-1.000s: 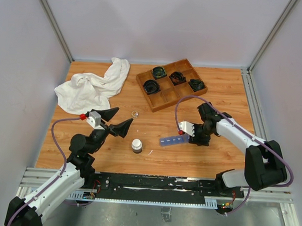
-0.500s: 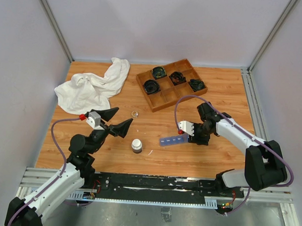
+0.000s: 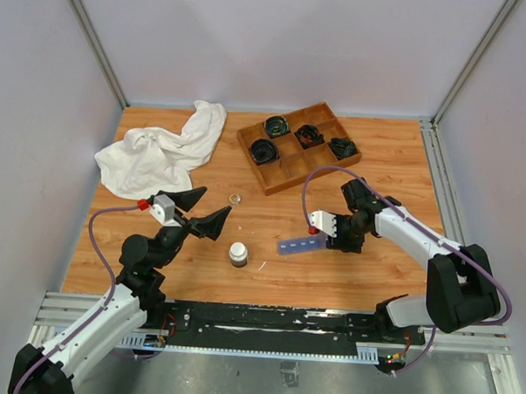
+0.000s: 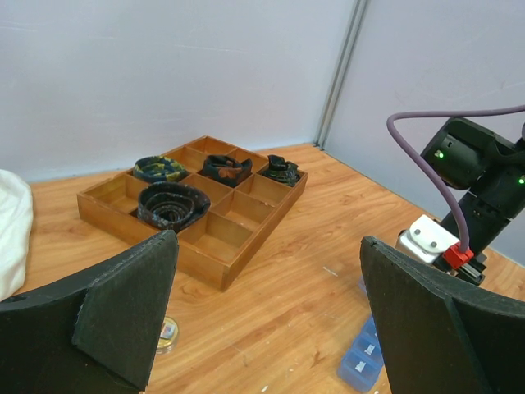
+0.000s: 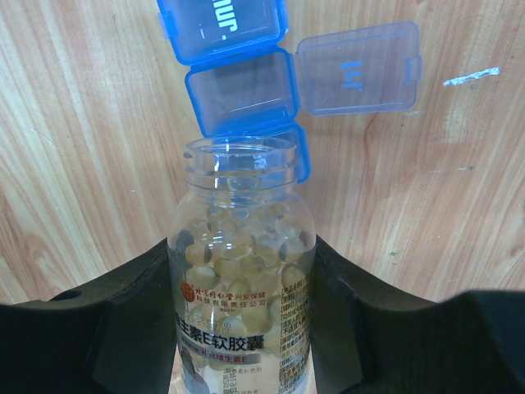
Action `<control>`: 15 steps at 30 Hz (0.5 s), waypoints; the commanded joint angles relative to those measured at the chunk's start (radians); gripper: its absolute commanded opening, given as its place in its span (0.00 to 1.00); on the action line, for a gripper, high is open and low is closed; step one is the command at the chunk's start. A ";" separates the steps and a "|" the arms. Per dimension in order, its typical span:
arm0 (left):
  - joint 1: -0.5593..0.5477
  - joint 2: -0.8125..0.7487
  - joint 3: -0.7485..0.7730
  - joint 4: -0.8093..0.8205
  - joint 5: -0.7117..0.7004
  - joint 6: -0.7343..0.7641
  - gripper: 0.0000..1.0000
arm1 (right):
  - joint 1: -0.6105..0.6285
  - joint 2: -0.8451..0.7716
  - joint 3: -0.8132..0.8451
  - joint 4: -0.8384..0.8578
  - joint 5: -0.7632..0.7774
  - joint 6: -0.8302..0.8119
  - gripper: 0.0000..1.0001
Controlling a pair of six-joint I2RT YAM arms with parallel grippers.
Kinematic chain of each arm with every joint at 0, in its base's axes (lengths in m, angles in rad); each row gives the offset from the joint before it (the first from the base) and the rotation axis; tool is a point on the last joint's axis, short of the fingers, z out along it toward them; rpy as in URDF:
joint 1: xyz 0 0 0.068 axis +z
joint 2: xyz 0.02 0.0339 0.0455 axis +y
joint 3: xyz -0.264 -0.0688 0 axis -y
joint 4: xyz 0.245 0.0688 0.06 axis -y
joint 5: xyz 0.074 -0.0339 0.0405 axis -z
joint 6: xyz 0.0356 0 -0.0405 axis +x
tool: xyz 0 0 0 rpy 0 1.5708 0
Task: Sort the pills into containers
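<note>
By blue plastic strip, clear round bottle

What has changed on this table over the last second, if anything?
Hardly anything. The right end effector, shut on the clear pill bottle, edged very slightly left over the blue organizer. Nothing was picked up or let go. The left end effector stayed open and still; the capped bottle, cloth and wooden tray did not move.

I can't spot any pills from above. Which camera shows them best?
The right wrist view: close up, yellowish pills crowd the clear bottle in the right gripper. From the top view they are too small to see; the left wrist view shows none.
</note>
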 commanded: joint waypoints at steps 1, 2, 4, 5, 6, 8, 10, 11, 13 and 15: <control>0.004 -0.010 -0.011 0.035 0.007 0.013 0.99 | 0.016 -0.010 0.011 0.021 0.010 0.020 0.02; 0.004 -0.011 -0.012 0.035 0.006 0.013 0.99 | 0.017 -0.006 0.016 0.002 -0.011 0.015 0.03; 0.004 -0.012 -0.012 0.035 0.007 0.013 0.99 | 0.018 -0.006 0.008 0.026 0.013 0.022 0.02; 0.004 -0.013 -0.012 0.035 0.006 0.013 0.99 | 0.016 -0.010 0.004 0.040 0.028 0.026 0.02; 0.004 -0.012 -0.012 0.035 0.007 0.013 0.99 | 0.016 -0.010 0.006 0.028 0.009 0.022 0.03; 0.004 -0.011 -0.012 0.035 0.007 0.013 0.99 | 0.019 -0.003 0.017 -0.009 -0.018 0.015 0.03; 0.004 -0.010 -0.012 0.035 0.006 0.013 0.99 | 0.017 -0.015 0.000 0.041 0.030 0.027 0.02; 0.004 -0.011 -0.012 0.035 0.007 0.013 0.99 | 0.016 -0.016 0.002 0.036 0.018 0.022 0.03; 0.004 -0.010 -0.011 0.035 0.007 0.013 0.99 | 0.018 -0.004 0.021 -0.017 -0.021 0.014 0.03; 0.004 -0.008 -0.012 0.035 0.006 0.013 0.99 | 0.014 -0.012 0.005 0.035 0.027 0.032 0.02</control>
